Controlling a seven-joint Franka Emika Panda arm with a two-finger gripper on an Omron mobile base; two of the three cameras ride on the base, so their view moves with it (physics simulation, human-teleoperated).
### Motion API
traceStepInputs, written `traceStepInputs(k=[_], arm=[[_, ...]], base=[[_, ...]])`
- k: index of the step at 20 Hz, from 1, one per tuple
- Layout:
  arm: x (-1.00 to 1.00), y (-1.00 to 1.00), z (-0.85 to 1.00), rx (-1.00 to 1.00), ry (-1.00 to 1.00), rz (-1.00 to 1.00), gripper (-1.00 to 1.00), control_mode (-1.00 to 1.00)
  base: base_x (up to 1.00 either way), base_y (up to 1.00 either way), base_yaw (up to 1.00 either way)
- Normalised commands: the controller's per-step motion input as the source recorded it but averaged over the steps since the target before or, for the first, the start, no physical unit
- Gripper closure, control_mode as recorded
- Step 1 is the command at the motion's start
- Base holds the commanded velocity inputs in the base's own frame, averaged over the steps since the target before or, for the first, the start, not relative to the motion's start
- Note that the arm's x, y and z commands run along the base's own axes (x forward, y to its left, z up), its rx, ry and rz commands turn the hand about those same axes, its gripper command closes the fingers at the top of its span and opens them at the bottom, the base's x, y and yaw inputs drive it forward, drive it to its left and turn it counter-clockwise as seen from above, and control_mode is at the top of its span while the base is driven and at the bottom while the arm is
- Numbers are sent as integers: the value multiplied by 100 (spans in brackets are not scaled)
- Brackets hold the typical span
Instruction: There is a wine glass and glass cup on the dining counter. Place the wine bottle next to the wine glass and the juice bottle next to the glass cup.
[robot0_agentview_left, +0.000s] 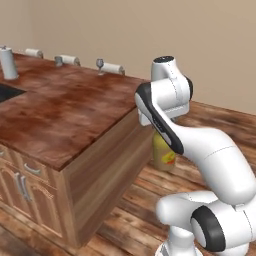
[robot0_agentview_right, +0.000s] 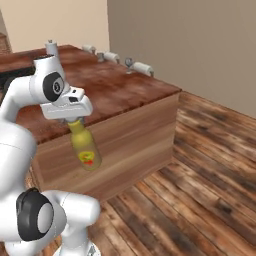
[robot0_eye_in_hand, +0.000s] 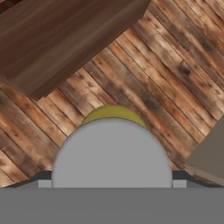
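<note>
One juice bottle (robot0_agentview_right: 84, 147) hangs from your gripper (robot0_agentview_right: 74, 120), pinched at the capped neck, out beside the counter (robot0_agentview_left: 60, 115) and above the floor. Judge it smooth, stiff and bottom-heavy; you'd want a hold lower on its body against swinging.

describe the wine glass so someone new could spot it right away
Start at the reddish-brown dining counter and follow its far edge by the beige wall. The wine glass stands there between two lying white rolls; it is the upright, stemmed, see-through piece.
</note>
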Motion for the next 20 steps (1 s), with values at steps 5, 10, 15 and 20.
traceStepInputs(k=[5, 10, 15, 20], arm=[[0, 0, 0, 0, 0, 0, 100, 100], [0, 0, 0, 0, 0, 0, 100, 100], [0, 0, 0, 0, 0, 0, 100, 100], [0, 0, 0, 0, 0, 0, 100, 100]], base=[[73, -34, 5], [72, -33, 5], [73, -33, 3], [74, -31, 2]])
